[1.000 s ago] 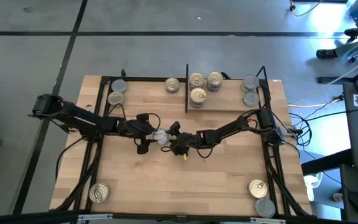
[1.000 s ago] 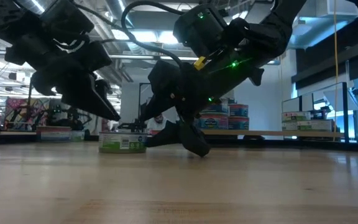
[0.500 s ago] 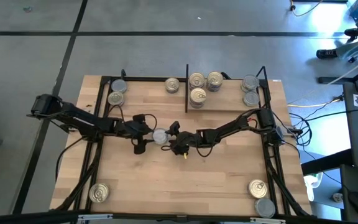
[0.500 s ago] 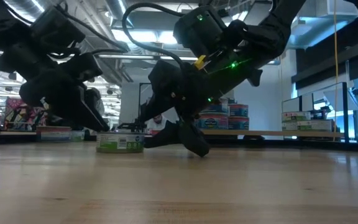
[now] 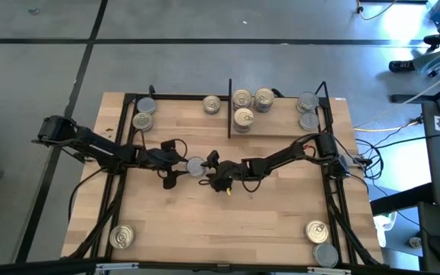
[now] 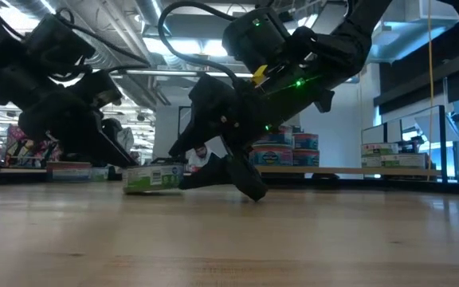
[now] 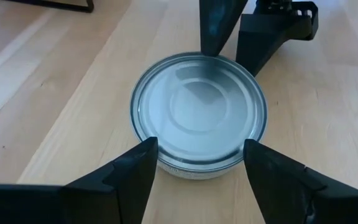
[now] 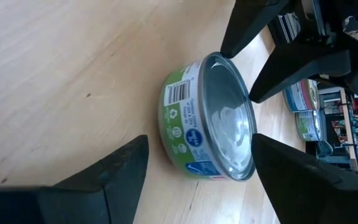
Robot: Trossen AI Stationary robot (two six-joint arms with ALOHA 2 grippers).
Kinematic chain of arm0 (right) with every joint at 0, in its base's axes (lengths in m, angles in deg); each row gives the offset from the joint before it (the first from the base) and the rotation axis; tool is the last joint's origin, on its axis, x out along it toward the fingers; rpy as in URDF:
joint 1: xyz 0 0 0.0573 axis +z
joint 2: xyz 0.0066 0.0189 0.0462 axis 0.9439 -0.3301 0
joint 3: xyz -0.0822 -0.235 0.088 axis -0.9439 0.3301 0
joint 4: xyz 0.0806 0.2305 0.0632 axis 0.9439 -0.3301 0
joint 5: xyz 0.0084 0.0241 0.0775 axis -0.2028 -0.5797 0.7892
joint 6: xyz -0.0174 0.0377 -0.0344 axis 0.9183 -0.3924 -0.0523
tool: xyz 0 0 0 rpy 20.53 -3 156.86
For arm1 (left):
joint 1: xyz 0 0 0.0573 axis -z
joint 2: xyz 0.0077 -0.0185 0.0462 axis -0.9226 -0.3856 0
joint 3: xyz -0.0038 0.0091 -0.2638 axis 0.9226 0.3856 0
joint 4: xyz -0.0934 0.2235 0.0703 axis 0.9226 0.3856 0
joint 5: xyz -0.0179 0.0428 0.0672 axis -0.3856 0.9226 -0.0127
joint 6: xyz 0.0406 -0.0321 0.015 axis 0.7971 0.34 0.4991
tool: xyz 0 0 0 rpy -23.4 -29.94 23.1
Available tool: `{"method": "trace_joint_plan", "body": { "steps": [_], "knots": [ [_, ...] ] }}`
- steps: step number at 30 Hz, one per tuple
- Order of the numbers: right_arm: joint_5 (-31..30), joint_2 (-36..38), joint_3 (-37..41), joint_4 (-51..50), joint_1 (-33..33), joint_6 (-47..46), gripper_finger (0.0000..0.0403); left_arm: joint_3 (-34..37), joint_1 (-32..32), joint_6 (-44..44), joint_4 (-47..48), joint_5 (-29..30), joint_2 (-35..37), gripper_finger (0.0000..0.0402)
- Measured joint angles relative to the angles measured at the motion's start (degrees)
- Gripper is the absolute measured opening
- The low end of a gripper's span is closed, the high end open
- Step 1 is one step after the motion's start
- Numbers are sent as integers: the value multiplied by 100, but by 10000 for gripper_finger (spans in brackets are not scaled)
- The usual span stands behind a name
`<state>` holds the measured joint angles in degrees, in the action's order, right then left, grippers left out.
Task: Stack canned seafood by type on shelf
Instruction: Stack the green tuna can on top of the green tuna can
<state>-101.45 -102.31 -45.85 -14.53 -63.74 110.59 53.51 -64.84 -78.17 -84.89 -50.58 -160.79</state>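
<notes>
A low round tin (image 5: 195, 165) with a plain grey lid and a green and white label lies on the tabletop between my two grippers. It also shows in the low view (image 6: 154, 178). My left gripper (image 5: 182, 165) is open at the tin's left, its fingertips on either side of the tin (image 7: 197, 112). My right gripper (image 5: 209, 163) is open at the tin's right, with the tin (image 8: 197, 124) just ahead between its fingers. The shelf (image 5: 273, 131) at the table's far side holds several tins. My left gripper's fingertips (image 7: 143, 152) stand at the two sides of the tin's left part, slanting down toward the table; I cannot tell whether they touch it. My right gripper comes slanting down from the table's right, and one fingertip (image 7: 209, 43) meets the tin's right rim (image 7: 202, 57). The tin sits slightly tilted, its right side a little off the table.
The shelf's black divider (image 5: 229, 107) stands between a single tin (image 5: 211, 105) and three tins (image 5: 242, 117). More tins sit at the far left (image 5: 141, 120), far right (image 5: 308, 120), near left (image 5: 121, 237) and near right (image 5: 316, 231). Bare wood lies between.
My left gripper has come down toward the table and drawn a little toward the table's left edge, staying open. The tin has slid slightly toward the left and now sits tipped, its right side raised a little.
</notes>
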Motion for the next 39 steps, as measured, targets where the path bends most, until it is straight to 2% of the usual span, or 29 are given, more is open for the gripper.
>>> {"method": "trace_joint_plan", "body": {
  "steps": [20,26,30,39],
  "knots": [
    [286,-26,-29,-49,-265,21,284,87,-2,-18,-221,-10,-13,239],
    [440,-252,-530,-737,-298,48,284,87,-2,-45,-227,-11,-13,239],
    [293,-479,-966,-1024,-323,76,284,89,-2,-46,-240,-13,-13,239],
    [303,-531,-1185,-1004,-480,205,284,100,-7,0,-275,1,-19,239]
  ]
}}
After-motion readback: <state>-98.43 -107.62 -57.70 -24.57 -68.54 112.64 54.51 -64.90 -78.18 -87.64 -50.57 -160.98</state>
